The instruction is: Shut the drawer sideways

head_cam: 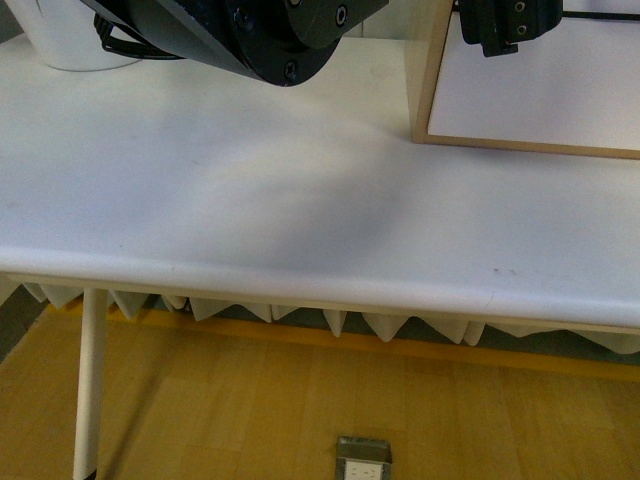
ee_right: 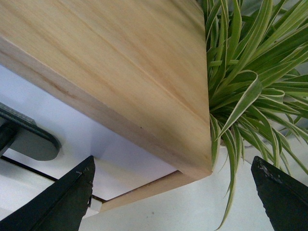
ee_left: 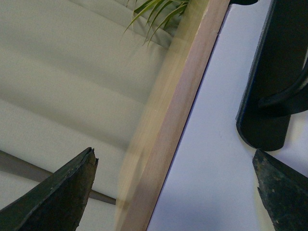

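The drawer's white front (ee_left: 216, 159) fills the right part of the left wrist view, with its glossy black bar handle (ee_left: 272, 86) and a light wood edge (ee_left: 168, 130). My left gripper (ee_left: 173, 192) is open and empty, its jaws astride that wood edge close to the front, apart from the handle. In the right wrist view the white front (ee_right: 96, 144) and one handle end (ee_right: 29, 142) show under a broad light wood side (ee_right: 120, 62). My right gripper (ee_right: 173, 197) is open and empty below that wood corner. In the front view the cabinet (head_cam: 430, 80) stands at the back right.
A white table (head_cam: 250, 200) carries the cabinet. A striped green plant (ee_right: 250, 82) stands right beside the cabinet's wood side. A white pot (head_cam: 70, 40) sits at the back left. My left arm (head_cam: 250, 30) hangs over the table's back. Wooden floor lies below.
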`<move>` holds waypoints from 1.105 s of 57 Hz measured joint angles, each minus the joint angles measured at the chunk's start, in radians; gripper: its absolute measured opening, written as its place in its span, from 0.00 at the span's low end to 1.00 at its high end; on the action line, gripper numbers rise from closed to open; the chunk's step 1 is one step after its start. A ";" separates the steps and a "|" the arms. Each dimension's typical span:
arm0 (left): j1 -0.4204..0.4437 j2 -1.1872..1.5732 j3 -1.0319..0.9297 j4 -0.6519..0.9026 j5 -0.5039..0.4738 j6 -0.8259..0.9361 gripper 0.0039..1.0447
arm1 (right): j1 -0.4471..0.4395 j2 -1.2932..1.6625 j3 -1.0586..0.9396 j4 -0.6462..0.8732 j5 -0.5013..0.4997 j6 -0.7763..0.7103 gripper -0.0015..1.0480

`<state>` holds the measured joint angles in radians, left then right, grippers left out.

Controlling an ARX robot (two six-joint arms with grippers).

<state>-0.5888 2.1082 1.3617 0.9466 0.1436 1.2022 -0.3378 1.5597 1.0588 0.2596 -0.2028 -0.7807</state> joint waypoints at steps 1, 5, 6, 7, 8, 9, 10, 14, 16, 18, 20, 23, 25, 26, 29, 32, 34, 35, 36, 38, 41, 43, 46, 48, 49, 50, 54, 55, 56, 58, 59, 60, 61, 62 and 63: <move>0.000 0.000 0.000 0.000 -0.003 0.000 0.94 | 0.000 0.001 0.000 0.001 0.000 0.002 0.91; 0.000 -0.003 -0.011 0.009 -0.010 0.000 0.94 | 0.000 -0.002 0.000 0.000 -0.003 0.010 0.91; 0.003 -0.007 -0.021 0.014 -0.013 0.000 0.94 | 0.000 -0.005 -0.001 -0.002 -0.006 0.012 0.91; 0.004 -0.009 -0.026 0.017 -0.014 0.000 0.94 | -0.001 -0.010 -0.002 -0.005 -0.010 0.016 0.91; 0.005 -0.011 -0.032 0.019 -0.014 0.000 0.94 | -0.002 -0.013 -0.003 -0.007 -0.013 0.017 0.91; 0.007 -0.017 -0.045 0.024 -0.016 0.000 0.94 | -0.003 -0.023 -0.007 -0.010 -0.016 0.020 0.91; 0.009 -0.020 -0.051 0.026 -0.017 -0.001 0.94 | -0.003 -0.027 -0.010 -0.011 -0.020 0.021 0.91; 0.021 -0.038 -0.097 0.045 -0.023 -0.004 0.94 | -0.008 -0.068 -0.039 -0.022 -0.040 0.029 0.91; 0.028 -0.048 -0.121 0.058 -0.032 -0.009 0.94 | -0.013 -0.095 -0.060 -0.026 -0.048 0.033 0.91; 0.035 -0.059 -0.149 0.073 -0.041 -0.017 0.94 | -0.016 -0.114 -0.074 -0.027 -0.055 0.038 0.91; 0.040 -0.068 -0.168 0.085 -0.047 -0.025 0.94 | -0.023 -0.146 -0.097 -0.027 -0.064 0.048 0.91; 0.055 -0.090 -0.217 0.111 -0.060 -0.040 0.94 | -0.035 -0.207 -0.138 -0.027 -0.082 0.066 0.91; 0.065 -0.106 -0.248 0.125 -0.066 -0.049 0.94 | -0.043 -0.245 -0.164 -0.025 -0.089 0.076 0.91; 0.072 -0.114 -0.269 0.135 -0.070 -0.056 0.94 | -0.046 -0.257 -0.173 -0.025 -0.092 0.081 0.91; 0.088 -0.134 -0.312 0.157 -0.084 -0.074 0.94 | -0.061 -0.320 -0.215 -0.024 -0.105 0.102 0.91; 0.109 -0.159 -0.370 0.188 -0.097 -0.098 0.94 | -0.073 -0.370 -0.249 -0.026 -0.116 0.118 0.91; 0.123 -0.174 -0.407 0.211 -0.105 -0.115 0.94 | -0.082 -0.406 -0.273 -0.031 -0.122 0.133 0.91; 0.128 -0.178 -0.419 0.219 -0.109 -0.121 0.94 | -0.087 -0.430 -0.290 -0.034 -0.126 0.140 0.91; 0.137 -0.189 -0.444 0.237 -0.117 -0.135 0.94 | -0.090 -0.442 -0.298 -0.034 -0.127 0.146 0.91; 0.152 -0.206 -0.483 0.260 -0.126 -0.155 0.94 | -0.098 -0.475 -0.322 -0.039 -0.132 0.162 0.91; 0.179 -0.250 -0.563 0.297 -0.145 -0.201 0.94 | -0.108 -0.551 -0.378 -0.054 -0.137 0.191 0.91; 0.200 -0.297 -0.631 0.320 -0.169 -0.241 0.94 | -0.112 -0.605 -0.416 -0.062 -0.137 0.213 0.91; 0.221 -0.377 -0.723 0.332 -0.195 -0.290 0.94 | -0.114 -0.679 -0.464 -0.075 -0.138 0.239 0.91; 0.230 -0.426 -0.776 0.336 -0.203 -0.309 0.94 | -0.118 -0.721 -0.491 -0.079 -0.140 0.249 0.91; 0.234 -0.464 -0.812 0.335 -0.216 -0.328 0.94 | -0.120 -0.742 -0.504 -0.085 -0.141 0.256 0.91; 0.236 -0.490 -0.837 0.333 -0.223 -0.337 0.94 | -0.124 -0.774 -0.521 -0.095 -0.146 0.265 0.91; 0.247 -0.597 -0.930 0.312 -0.260 -0.381 0.94 | -0.139 -0.846 -0.563 -0.122 -0.152 0.284 0.91; 0.248 -0.611 -0.941 0.307 -0.266 -0.384 0.94 | -0.143 -0.865 -0.575 -0.132 -0.153 0.291 0.91; 0.251 -0.637 -0.962 0.297 -0.278 -0.398 0.94 | -0.148 -0.885 -0.585 -0.143 -0.154 0.300 0.91; 0.256 -0.676 -0.992 0.278 -0.290 -0.414 0.94 | -0.156 -0.915 -0.601 -0.159 -0.157 0.309 0.91; 0.261 -0.704 -1.011 0.262 -0.302 -0.426 0.94 | -0.161 -0.935 -0.612 -0.170 -0.159 0.319 0.91; 0.265 -0.730 -1.030 0.245 -0.313 -0.448 0.94 | -0.167 -0.955 -0.622 -0.179 -0.159 0.325 0.91; 0.268 -0.743 -1.039 0.235 -0.320 -0.452 0.94 | -0.171 -0.966 -0.627 -0.183 -0.160 0.329 0.91; 0.272 -0.771 -1.056 0.212 -0.333 -0.471 0.94 | -0.178 -0.986 -0.636 -0.192 -0.163 0.340 0.91; 0.278 -0.800 -1.072 0.186 -0.346 -0.497 0.94 | -0.187 -1.006 -0.644 -0.205 -0.167 0.356 0.91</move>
<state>-0.3111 1.3087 0.2901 1.1328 -0.2024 0.7048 -0.5243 0.5541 0.4149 0.0547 -0.3698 -0.4244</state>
